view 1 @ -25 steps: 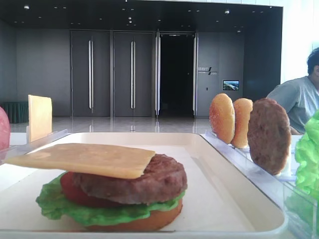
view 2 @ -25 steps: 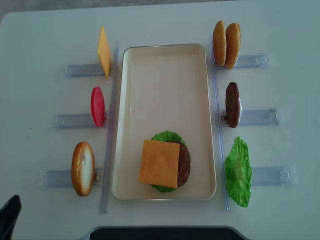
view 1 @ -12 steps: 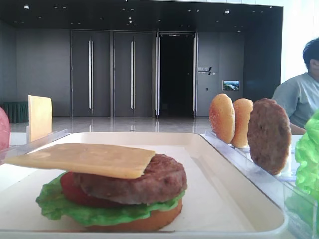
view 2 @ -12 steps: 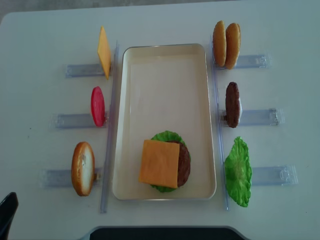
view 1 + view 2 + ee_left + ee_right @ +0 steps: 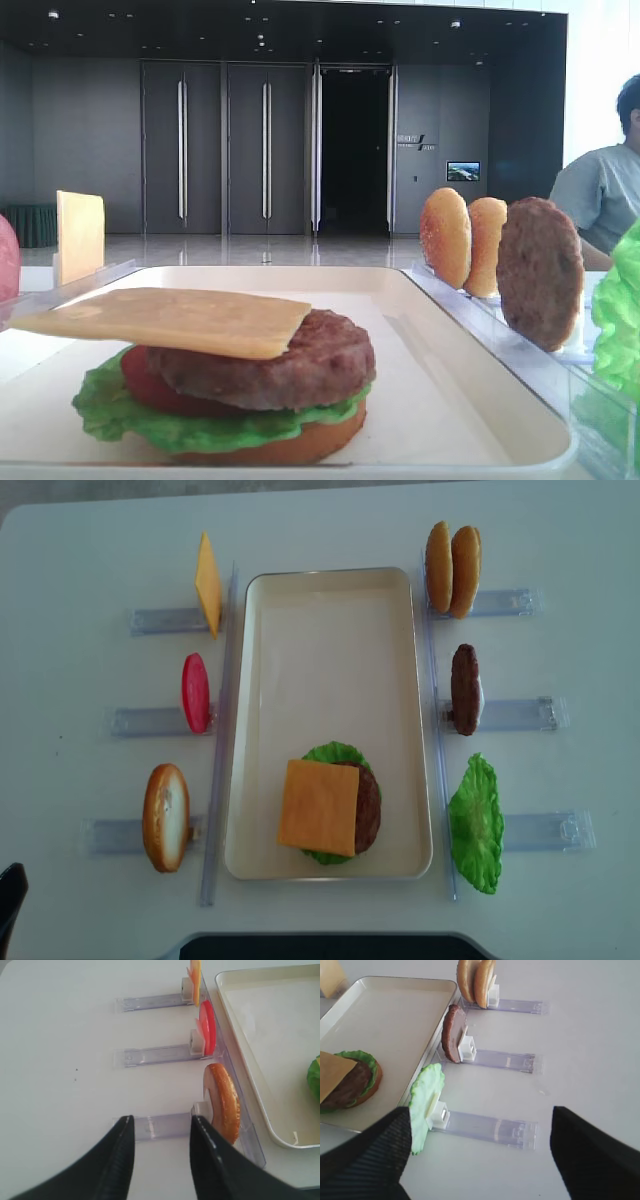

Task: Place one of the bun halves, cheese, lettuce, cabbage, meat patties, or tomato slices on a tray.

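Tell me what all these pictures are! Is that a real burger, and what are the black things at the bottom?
It looks like a play burger. A robot with two arms is building it, and each picture comes from a different camera. One looks down from above, one sits low beside the tray, and two ride on the robot's wrists. The black shapes are its fingers: the left gripper and the right gripper. Both are holding nothing. On the tray sits the burger with cheese on top. Around it, clear holders stand up spare pieces: a bun half, a tomato slice, a meat patty and lettuce.
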`<state>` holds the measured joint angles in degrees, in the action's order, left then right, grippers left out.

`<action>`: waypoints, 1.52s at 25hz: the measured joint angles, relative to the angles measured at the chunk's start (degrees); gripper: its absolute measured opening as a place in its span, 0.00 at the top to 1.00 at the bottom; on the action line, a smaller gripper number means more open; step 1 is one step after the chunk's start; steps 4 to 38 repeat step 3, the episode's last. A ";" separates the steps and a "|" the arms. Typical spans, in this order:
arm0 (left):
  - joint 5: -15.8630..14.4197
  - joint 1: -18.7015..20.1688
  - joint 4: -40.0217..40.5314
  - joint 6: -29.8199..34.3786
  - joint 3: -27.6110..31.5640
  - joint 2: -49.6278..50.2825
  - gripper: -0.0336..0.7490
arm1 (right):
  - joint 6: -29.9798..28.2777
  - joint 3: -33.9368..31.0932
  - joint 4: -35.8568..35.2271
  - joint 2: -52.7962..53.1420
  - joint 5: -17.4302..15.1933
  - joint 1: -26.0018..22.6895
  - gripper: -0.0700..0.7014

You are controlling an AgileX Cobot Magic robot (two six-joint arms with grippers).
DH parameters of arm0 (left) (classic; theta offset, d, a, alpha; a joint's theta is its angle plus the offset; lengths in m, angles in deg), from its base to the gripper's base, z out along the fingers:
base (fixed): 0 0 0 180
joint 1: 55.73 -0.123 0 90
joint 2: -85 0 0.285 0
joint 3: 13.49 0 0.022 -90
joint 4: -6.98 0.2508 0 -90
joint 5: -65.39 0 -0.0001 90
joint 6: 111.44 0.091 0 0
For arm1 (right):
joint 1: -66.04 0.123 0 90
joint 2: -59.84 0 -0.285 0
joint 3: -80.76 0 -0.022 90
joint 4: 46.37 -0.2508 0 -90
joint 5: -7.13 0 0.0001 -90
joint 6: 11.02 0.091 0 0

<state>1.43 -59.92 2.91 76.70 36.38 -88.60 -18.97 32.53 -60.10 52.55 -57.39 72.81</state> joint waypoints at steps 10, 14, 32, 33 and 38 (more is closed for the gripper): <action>0.00 0.00 0.00 0.00 0.00 0.00 0.64 | 0.00 0.00 0.00 0.00 0.00 0.00 0.21; 0.00 0.00 0.00 0.00 0.00 0.00 0.64 | 0.00 0.00 0.00 0.00 0.00 0.00 0.21; 0.00 0.00 0.00 0.00 0.00 0.00 0.64 | 0.00 0.00 0.00 0.00 0.00 0.00 0.21; 0.00 0.00 0.00 0.00 0.00 0.00 0.64 | 0.00 0.00 0.00 0.00 0.00 0.00 0.21; 0.00 0.00 0.00 0.00 0.00 0.00 0.64 | 0.00 0.00 0.00 0.00 0.00 0.00 0.21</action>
